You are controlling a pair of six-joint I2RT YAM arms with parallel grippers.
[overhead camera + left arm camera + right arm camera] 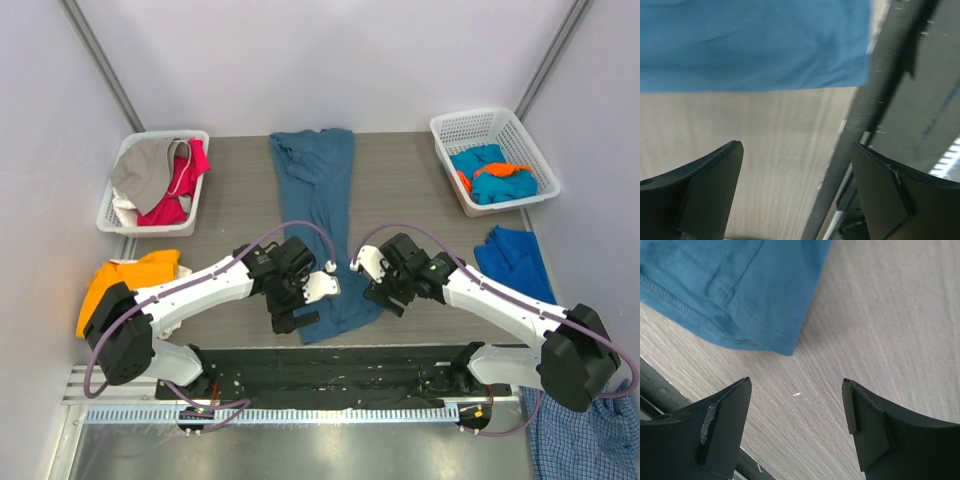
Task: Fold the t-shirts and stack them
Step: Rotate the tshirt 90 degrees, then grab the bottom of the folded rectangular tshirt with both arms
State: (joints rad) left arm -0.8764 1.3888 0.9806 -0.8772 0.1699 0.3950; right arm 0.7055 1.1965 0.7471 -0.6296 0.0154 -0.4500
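While hovering low over the near end of the table, jaws gaping wide on both sides and gripping nothing: left gripper above bare wood grain just off the near left corner of the dark teal-blue t-shirt, right gripper above bare wood just off the near right corner, stitched hem close ahead of its fingers. Open tabletop on either flank of that tee, out toward both side edges. Tight at the near side: black rail along the table edge right behind both wrists, seen from the left wrist as a dark band beside one finger. At the far corners, two white mesh bins: left basket heaped with a grey garment and a red garment, right basket holding a turquoise garment and an orange garment. Orange t-shirt bunched at the left table edge beside the left arm; blue t-shirt lying at the right edge, near the right arm. Checked shirt beyond the near right corner. As for the teal-blue tee: folded lengthwise into a long narrow strip down the middle of the table, far end rumpled near the back edge, near end flatter and lying between the two grippers, near hem close to the rail, fabric plain, soft and matte.
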